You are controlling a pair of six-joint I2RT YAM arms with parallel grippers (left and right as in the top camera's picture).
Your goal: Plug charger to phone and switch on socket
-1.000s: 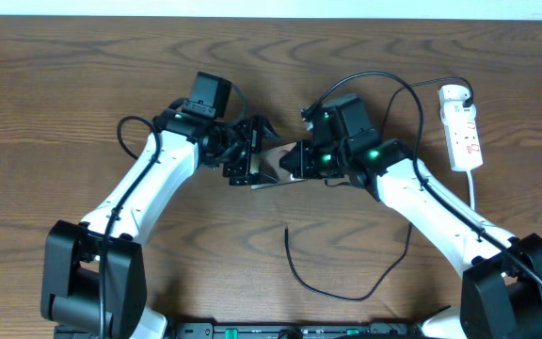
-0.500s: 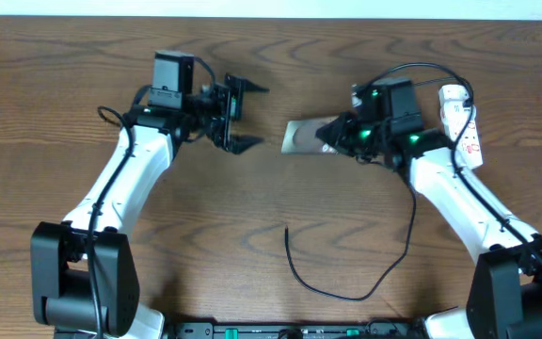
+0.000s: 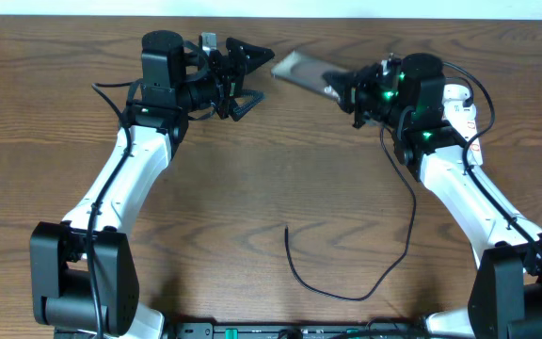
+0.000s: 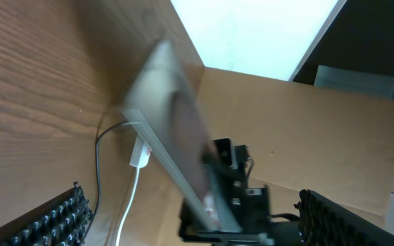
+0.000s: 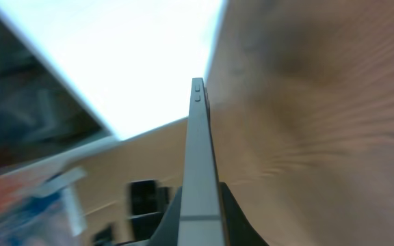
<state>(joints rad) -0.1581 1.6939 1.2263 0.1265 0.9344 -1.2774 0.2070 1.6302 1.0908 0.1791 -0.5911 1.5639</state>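
Handover done: my left gripper [image 3: 257,77] has let go of the phone [image 3: 299,68] and pulled back to the upper left of the overhead frame, its jaws spread wide with nothing between them. A second ago both grippers met over the phone at the middle of the table [image 3: 252,188]. Now my right gripper [image 3: 342,87] alone has it, clamped shut on one end, and has swung it up to the top centre, lifted off the wood and tilted. The left wrist view shows the phone slanting across the frame as a blurred slab with the right gripper beneath it. The right wrist view sees it edge-on, running straight out from between the fingers. The socket [image 3: 463,111] lies at the upper right, partly behind my right arm, and the phone is now nearer to it than before. The charger [image 3: 346,298] has not moved: its black cable loops across the lower centre, the free tip pointing up, well apart from both grippers and from the phone. By my reading the phone has only been moved and turned, it is not plugged in yet, and I cannot tell from here how the socket's switches stand. The freed left gripper looks like the one to go for the cable tip, a thin thing lying flat on the wood that will need a careful pinch.
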